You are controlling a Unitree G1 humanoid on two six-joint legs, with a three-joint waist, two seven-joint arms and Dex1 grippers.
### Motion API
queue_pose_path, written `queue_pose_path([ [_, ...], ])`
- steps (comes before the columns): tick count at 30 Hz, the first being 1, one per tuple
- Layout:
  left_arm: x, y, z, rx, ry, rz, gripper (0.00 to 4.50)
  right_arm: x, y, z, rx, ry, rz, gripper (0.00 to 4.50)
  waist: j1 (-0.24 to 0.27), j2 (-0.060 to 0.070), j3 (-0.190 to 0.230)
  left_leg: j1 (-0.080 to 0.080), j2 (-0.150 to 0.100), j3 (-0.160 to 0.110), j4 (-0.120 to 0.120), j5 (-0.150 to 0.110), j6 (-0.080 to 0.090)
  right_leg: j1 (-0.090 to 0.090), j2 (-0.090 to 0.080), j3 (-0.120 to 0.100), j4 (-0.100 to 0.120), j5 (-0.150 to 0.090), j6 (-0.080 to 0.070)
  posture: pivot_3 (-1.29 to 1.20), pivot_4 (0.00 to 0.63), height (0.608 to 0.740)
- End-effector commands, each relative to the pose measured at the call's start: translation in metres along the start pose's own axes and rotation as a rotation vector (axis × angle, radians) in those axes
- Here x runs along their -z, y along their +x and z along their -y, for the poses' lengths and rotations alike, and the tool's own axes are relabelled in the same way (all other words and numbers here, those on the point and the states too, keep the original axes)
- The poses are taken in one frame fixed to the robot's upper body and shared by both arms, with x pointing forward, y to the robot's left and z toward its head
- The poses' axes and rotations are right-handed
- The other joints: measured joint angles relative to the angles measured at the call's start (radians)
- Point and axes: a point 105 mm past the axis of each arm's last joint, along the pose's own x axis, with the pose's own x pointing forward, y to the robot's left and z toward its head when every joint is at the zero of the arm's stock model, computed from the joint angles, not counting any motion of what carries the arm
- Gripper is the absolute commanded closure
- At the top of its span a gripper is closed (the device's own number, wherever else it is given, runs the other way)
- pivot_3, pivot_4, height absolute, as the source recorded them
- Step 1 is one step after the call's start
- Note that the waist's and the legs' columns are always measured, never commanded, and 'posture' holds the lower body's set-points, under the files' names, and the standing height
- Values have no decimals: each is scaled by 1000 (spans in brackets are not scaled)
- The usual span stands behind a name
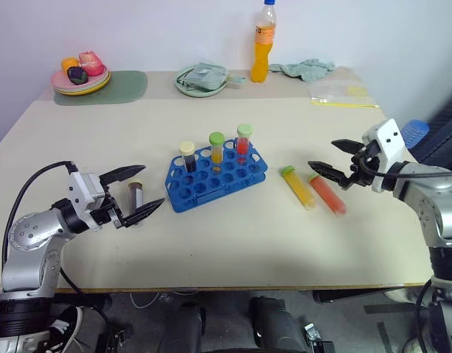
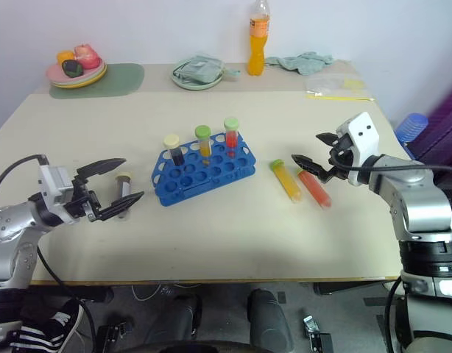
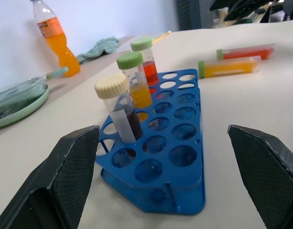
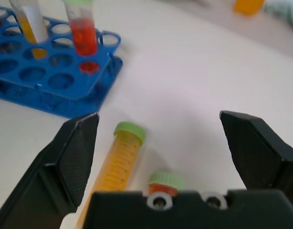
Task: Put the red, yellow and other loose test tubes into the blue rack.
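Right wrist view: the red test tube, light, rigid and slippery, is being straddled by the wide-apart right end effector; mid-barrel grasping is judged best.

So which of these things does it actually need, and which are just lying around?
Needed:
blue rack
yellow tube
red tube
dark tube

Lying about:
orange bottle
plate of toy food
green plate
cloth
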Motion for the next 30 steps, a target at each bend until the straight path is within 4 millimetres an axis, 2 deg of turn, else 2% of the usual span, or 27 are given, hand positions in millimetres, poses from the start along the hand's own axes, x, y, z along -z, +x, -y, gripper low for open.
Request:
queue_pose_path([
  [1,-11,-2,-5,-41,56,36,78,-14,0,-4,5,32,-37,0,-1,0,0,0,0,0,0,0,0,0,0,0,0,0,0,0,150,740],
  [4,-12,7,2,-41,47,59,78,-10,-1,1,34,72,-107,0,1,0,0,0,0,0,0,0,0,0,0,0,0,0,0,0,150,740],
  [7,-14,16,8,-7,35,76,78,6,-13,-4,23,106,-304,0,5,1,0,-1,0,0,1,0,0,0,0,0,0,1,1,0,150,740],
  [10,-11,14,9,4,29,69,78,6,-18,-13,-15,120,-369,0,3,1,0,-1,-1,0,0,0,0,0,-1,0,-1,0,0,0,150,740],
  [13,-11,13,11,6,26,67,78,8,-18,8,120,235,-427,0,-15,1,0,0,0,1,0,0,0,-1,0,0,-1,0,-1,0,150,740],
  [16,-10,10,14,9,24,59,78,15,-18,10,146,302,-511,0,-19,1,0,0,0,1,0,0,0,-1,0,0,0,0,-1,0,150,740],
  [21,-14,7,16,12,29,59,78,17,-10,5,133,324,-555,0,-21,1,0,-2,0,1,-1,0,0,-2,0,0,-2,1,1,0,150,740],
  [26,-18,2,17,4,33,49,78,21,2,0,103,268,-564,0,-22,1,0,-2,0,1,-1,0,0,-2,0,0,-2,1,1,0,150,740],
  [30,-20,0,21,-11,37,41,78,30,8,4,114,253,-580,0,-25,1,0,-2,0,1,-1,0,0,-2,0,0,-2,1,2,0,150,740],
])
